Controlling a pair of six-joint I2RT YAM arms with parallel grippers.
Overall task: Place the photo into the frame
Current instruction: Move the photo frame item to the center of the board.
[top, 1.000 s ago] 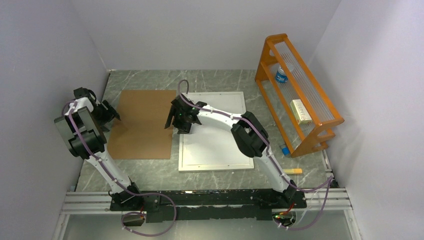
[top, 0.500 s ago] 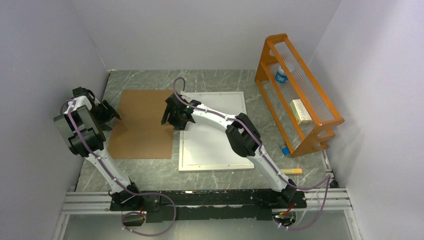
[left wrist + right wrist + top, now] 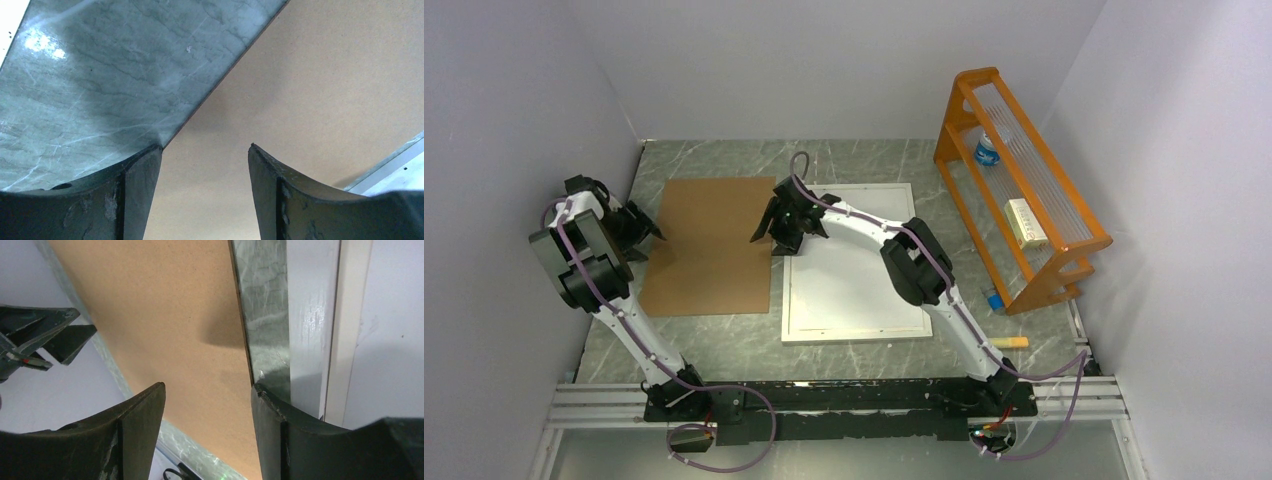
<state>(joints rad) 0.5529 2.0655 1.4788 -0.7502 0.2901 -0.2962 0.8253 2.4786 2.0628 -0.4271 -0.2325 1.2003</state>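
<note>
The left claw (image 3: 205, 147) hovers spread and empty at the left edge of the brown board (image 3: 709, 250). The right claw (image 3: 207, 385), also spread and empty, hangs over the board's right edge. It is the nearer one to the frame (image 3: 854, 338), which lies flat just right of the board. Inside the frame only white shows; the photo I cannot make out.

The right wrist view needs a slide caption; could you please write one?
Open right fingers hover at the edge of the brown board, beside the white frame.
</note>
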